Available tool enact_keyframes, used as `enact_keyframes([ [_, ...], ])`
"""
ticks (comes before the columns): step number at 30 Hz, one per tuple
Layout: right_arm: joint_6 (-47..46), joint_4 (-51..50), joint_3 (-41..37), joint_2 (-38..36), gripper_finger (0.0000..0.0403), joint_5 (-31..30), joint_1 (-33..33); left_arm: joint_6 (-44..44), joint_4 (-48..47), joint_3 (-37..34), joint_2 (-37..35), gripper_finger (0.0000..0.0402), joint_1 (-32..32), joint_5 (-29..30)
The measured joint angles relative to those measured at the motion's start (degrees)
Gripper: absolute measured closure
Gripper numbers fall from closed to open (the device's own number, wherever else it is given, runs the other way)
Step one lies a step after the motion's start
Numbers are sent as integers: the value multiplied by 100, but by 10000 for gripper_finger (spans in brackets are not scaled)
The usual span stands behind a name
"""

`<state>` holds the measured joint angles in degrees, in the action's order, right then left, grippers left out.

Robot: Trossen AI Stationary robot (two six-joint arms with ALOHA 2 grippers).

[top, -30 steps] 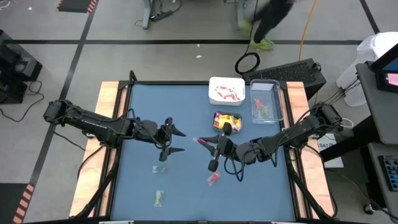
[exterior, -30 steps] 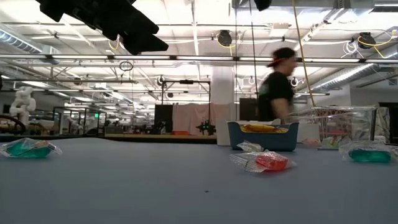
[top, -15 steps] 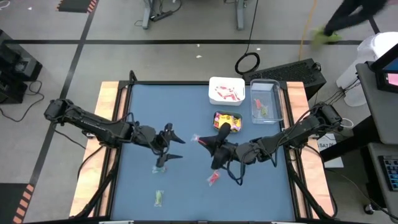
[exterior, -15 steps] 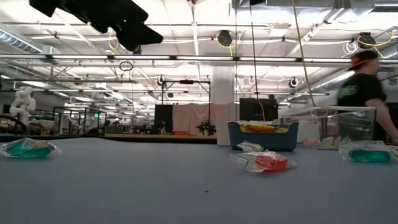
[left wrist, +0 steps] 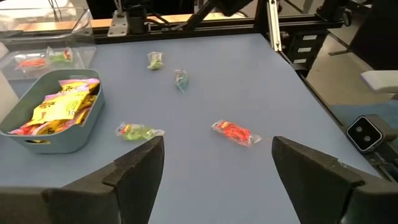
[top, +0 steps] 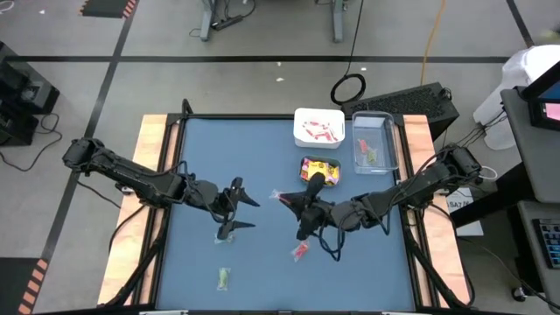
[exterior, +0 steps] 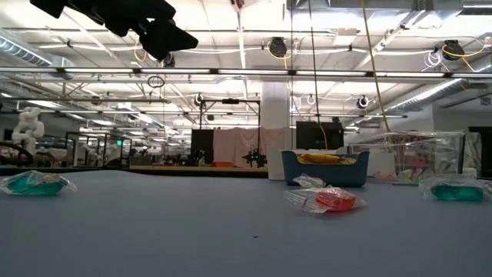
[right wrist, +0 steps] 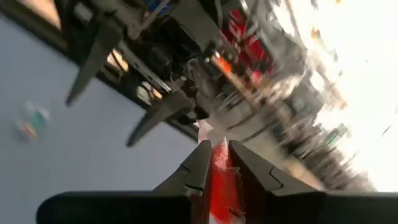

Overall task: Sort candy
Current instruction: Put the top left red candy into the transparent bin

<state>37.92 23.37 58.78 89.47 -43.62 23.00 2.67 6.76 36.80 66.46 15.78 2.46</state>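
Right gripper point(top: 291, 201) clamps a red candy point(right wrist: 222, 167) for binning while left gripper point(top: 241, 213), fingers spread, hovers over a green sweet point(top: 224, 236).

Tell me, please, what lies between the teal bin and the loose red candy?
One small clear-wrapped candy, greenish inside, lies on the table between the teal bin and the red candy; the left wrist view shows it plainly.

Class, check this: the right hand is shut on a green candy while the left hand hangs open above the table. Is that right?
Not quite. The right wrist view shows the right hand shut on a red candy, not green. The left hand does hang open above the table.
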Motion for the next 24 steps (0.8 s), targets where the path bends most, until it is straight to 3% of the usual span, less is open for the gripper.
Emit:
enact_keyframes([
  [3,-939,-481,0,0,358,-430,6,5,-1,0,0,98,1,0],
  [9,-1827,-1761,-2,-28,358,-3131,11,51,-240,0,0,98,12,11],
  [13,-2008,-2594,-4,-375,358,-4003,-61,264,-513,0,2,98,14,191],
  [19,-2906,-4371,-4,-1490,358,-3824,-526,411,-654,0,2,98,12,381],
  [24,-4613,-6195,-4,-2628,358,-2377,-1359,456,-742,0,2,98,13,396],
])
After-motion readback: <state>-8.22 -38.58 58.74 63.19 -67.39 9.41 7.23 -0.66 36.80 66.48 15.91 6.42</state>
